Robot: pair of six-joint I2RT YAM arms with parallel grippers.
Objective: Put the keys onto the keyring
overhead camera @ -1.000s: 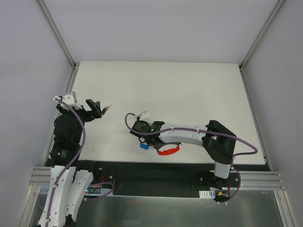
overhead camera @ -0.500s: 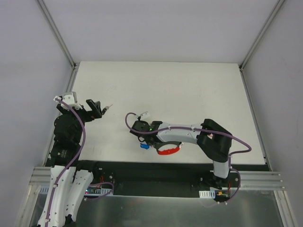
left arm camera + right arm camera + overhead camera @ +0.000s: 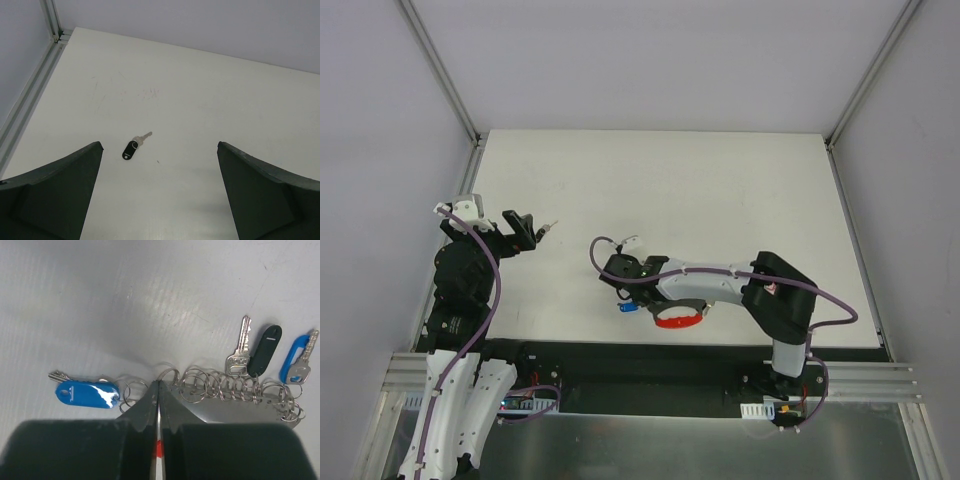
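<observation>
Shows right fingers [image 3: 142, 415] pinched shut at the keyring [image 3: 235, 392] beside the blue key [image 3: 87, 393], left fingers [image 3: 50, 200] spread wide facing the black key [image 3: 131, 148]; calls for steadying one ring before threading.

Matte white bench [image 3: 210, 95]. Small key with black oval plastic head [image 3: 130, 149], silver blade. Blue plastic key tag [image 3: 87, 393], white splash mark. Second black oval plastic tag [image 3: 265, 349]; plain blue plastic tag [image 3: 295, 360]. Silver metal keyring chain [image 3: 225, 387]. Red curved plastic clip [image 3: 678, 320]. Right claw [image 3: 158, 390] black.
</observation>
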